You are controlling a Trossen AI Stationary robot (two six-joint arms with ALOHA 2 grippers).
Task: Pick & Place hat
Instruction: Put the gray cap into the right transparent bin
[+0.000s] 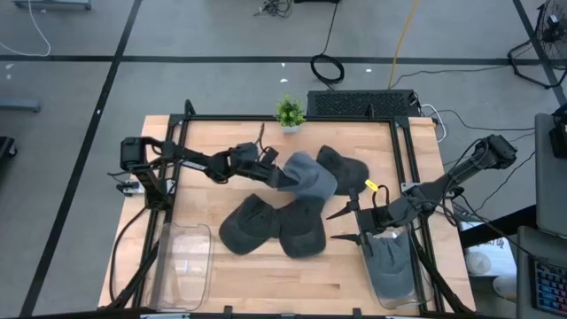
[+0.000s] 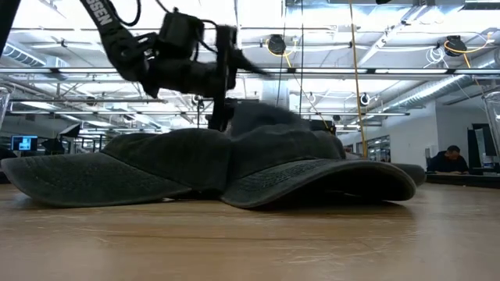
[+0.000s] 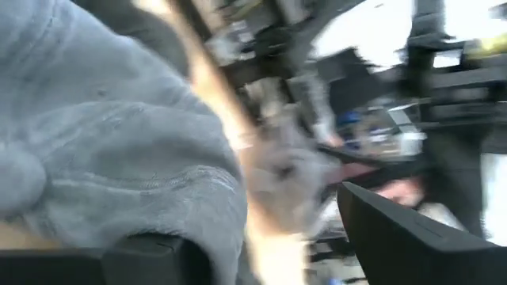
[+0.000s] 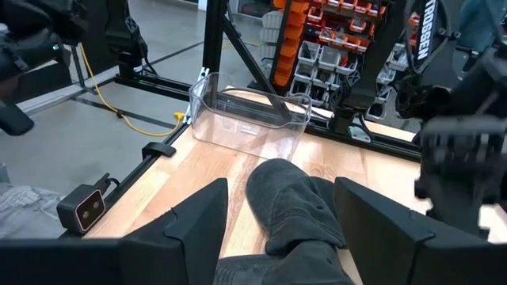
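Two clear bins sit at the counter's [image 1: 195,177] near edge: the left bin [image 1: 182,264] empty, the right bin [image 1: 394,270] already holding a grey hat. The right gripper [image 1: 354,223] hovers just beside that bin, fingers apart around nothing. Mid-counter, three dark hats [image 1: 283,226] lie overlapping, a fourth behind them. Farther back, the left gripper [image 1: 273,168] is at the edge of a lighter grey hat [image 1: 306,175], fingers still apart but starting to close, the hat still resting among the others. To carry the hat well, it likely needs height enough that the drooping cloth clears the hats below, releasing only once over a bin. A small plant [image 1: 289,112] marks the far edge.
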